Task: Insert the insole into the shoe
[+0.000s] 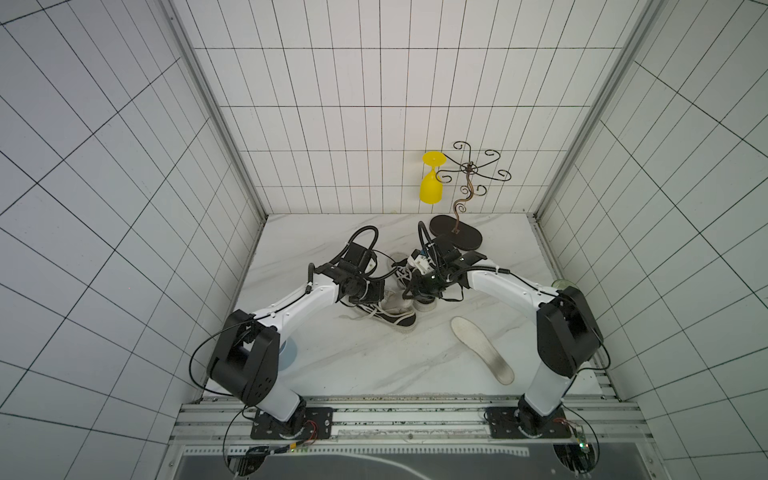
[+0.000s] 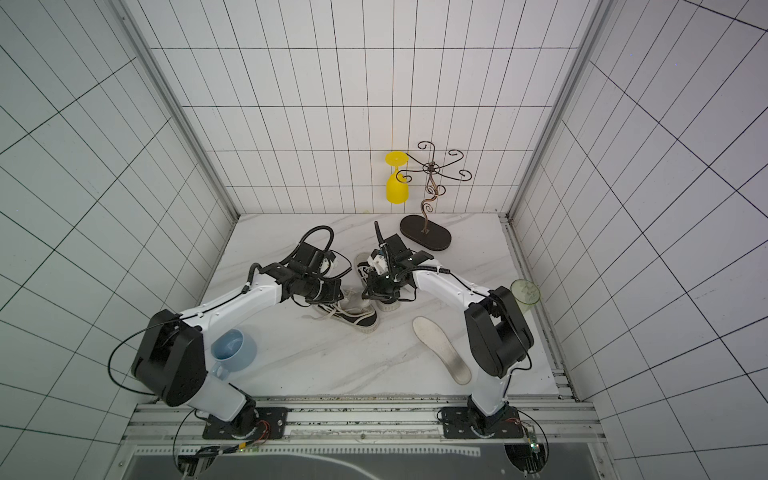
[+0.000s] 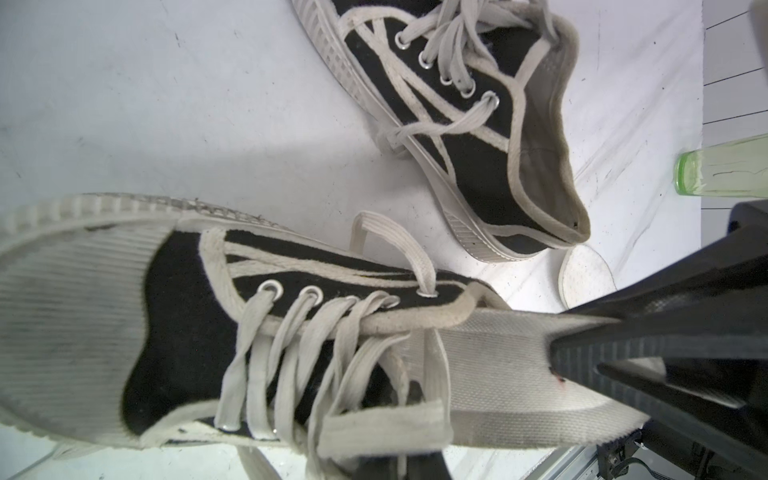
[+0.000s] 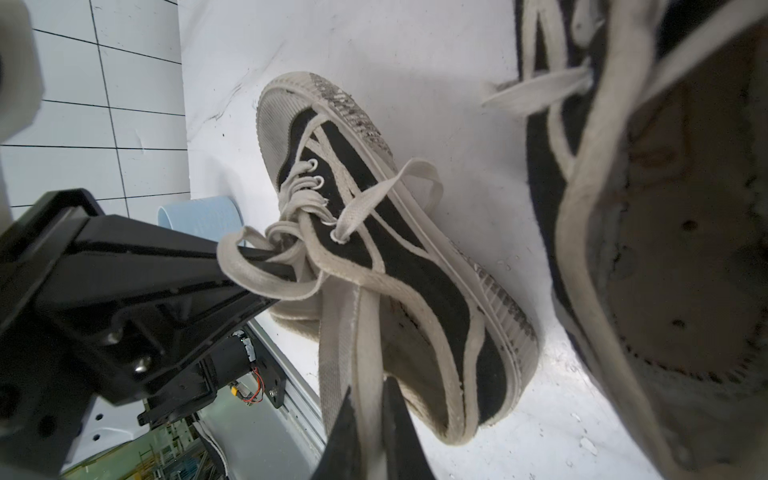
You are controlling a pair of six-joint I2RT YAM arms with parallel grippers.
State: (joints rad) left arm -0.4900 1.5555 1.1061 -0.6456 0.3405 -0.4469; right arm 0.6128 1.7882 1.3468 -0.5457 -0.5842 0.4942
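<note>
Two clamps shut on the floppy shoe (image 3: 187, 324), left gripper (image 3: 557, 357) and right gripper (image 4: 370, 415); light bendy insole (image 1: 482, 349), I'd pinch one end's edge.

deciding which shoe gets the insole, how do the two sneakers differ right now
Near shoe: right gripper shut on its tongue, left gripper on its rim; far shoe: in neither's jaws. In both top views the near shoe is largely visible, the far shoe mostly hides under the right arm. Both are black canvas with off-white laces.
</note>
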